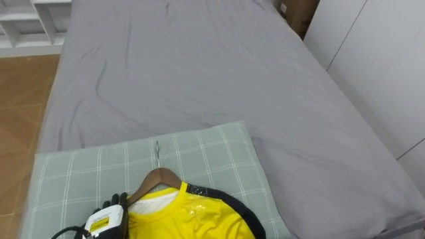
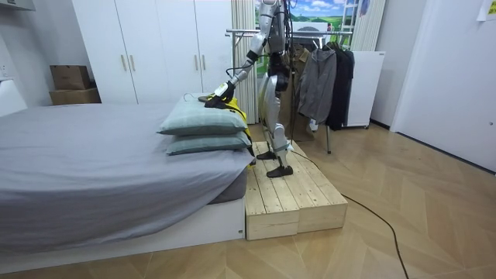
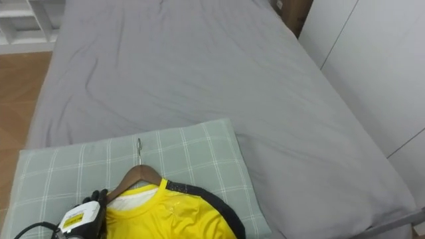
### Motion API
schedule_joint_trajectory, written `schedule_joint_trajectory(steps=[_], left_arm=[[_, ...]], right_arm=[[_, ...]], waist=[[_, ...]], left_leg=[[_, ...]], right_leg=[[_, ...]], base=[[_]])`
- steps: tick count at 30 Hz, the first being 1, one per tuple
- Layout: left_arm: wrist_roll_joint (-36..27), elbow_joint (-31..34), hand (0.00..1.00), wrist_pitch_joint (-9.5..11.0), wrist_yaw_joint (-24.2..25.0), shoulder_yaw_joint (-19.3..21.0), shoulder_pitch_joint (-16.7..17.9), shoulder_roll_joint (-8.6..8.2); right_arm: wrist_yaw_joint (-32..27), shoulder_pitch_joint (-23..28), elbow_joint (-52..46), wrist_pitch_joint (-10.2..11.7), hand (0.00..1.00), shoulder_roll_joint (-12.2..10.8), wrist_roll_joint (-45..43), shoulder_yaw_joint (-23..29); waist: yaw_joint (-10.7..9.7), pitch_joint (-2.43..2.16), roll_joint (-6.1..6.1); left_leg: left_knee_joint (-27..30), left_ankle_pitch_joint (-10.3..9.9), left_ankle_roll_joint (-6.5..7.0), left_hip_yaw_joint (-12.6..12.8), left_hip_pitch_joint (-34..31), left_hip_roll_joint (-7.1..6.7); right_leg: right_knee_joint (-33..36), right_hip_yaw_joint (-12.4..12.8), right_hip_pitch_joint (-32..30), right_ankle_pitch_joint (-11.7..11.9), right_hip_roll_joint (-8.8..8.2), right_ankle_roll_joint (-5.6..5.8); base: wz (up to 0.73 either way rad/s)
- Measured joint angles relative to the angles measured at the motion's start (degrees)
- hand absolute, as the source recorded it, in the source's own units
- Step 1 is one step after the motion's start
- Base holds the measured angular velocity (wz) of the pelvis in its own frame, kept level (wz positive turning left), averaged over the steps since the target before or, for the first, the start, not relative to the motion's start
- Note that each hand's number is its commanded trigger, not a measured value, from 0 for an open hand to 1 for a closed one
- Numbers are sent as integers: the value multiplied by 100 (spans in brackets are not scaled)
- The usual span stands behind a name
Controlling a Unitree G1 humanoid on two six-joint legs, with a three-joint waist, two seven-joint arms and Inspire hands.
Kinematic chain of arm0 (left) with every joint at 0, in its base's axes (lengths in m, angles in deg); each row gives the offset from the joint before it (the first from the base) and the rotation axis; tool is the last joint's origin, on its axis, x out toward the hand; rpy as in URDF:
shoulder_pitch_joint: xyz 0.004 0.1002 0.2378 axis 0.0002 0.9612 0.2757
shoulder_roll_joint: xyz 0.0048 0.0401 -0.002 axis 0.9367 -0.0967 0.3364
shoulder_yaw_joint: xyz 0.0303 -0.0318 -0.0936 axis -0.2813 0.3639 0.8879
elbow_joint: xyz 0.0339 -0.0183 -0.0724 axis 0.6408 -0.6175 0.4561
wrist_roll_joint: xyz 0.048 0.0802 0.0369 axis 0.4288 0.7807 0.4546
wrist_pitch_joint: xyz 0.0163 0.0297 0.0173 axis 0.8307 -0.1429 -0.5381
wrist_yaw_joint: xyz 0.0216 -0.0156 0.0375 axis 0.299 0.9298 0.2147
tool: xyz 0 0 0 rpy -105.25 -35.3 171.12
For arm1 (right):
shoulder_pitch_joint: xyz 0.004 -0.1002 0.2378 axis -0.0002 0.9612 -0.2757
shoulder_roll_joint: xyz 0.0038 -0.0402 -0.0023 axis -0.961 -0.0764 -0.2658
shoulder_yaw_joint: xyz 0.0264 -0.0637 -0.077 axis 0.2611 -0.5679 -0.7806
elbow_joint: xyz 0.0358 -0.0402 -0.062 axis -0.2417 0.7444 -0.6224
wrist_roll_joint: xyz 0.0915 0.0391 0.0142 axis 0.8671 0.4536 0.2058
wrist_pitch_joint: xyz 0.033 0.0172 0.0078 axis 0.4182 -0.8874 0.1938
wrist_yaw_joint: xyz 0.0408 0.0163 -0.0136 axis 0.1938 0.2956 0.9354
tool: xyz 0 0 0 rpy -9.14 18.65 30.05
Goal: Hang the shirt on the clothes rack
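A yellow shirt with dark trim is on a wooden hanger, lying on a pale green checked pillow at the near end of the bed. The hanger's metal hook points away from me. My left hand comes in from the lower left. Its dark fingers are open at the hanger's left shoulder, just beside the shirt's collar. In the room view I stand on a wooden platform beside the bed, left arm stretched out to the shirt on the top pillow.
The grey bed sheet stretches ahead. A white wall runs along its right and wood floor lies to its left. Behind me in the room view stands a clothes rail with dark garments, next to white wardrobes.
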Motion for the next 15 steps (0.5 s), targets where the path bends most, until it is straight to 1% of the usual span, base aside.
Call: schedule_joint_trajectory(steps=[4, 5, 6, 7, 11, 15], left_arm=[[-99, -63, 0, 0, 1, 0, -44, 2], [-106, -90, 53, 2, 2, -1, -59, 1], [-110, -98, 68, 2, 2, -2, -64, 1], [-123, -102, 100, 4, 2, -3, -67, 1], [-214, -103, 100, 6, 0, 0, -77, 6], [-342, -98, 100, 7, -58, 4, -222, 105]], right_arm=[[0, -2, 7, -35, 0, -1, 24, -26], [0, -4, 7, -31, 0, -1, 24, -74], [0, -5, 6, -28, 0, -1, 24, -101], [0, -6, 6, -25, 0, -2, 24, -122], [0, -1, 7, -24, 0, -2, 23, -214], [0, -1, 7, -26, 0, -1, 27, -274]], waist=[[3, 1, 2], [3, 1, 2], [3, 1, 2], [3, 1, 2], [5, 1, 4], [18, 0, 7]], left_leg=[[-2, 0, 0, 0, -6, 1], [-2, 0, 0, 0, -7, 2], [-1, 0, 0, 0, -7, 1], [-1, 0, 0, 0, -7, 1], [-1, 0, 0, 0, -10, 2], [-2, 0, 0, 1, -11, 2]], right_leg=[[-7, 0, -6, 0, 1, 0], [-8, 0, -6, 0, 1, 0], [-8, 0, -6, 0, 1, 0], [-9, 0, -6, 0, 1, 0], [-15, 0, -5, 3, 2, -3], [-11, 2, -6, 5, 2, -5]], base=[[0], [0], [0], [0], [0], [0]])
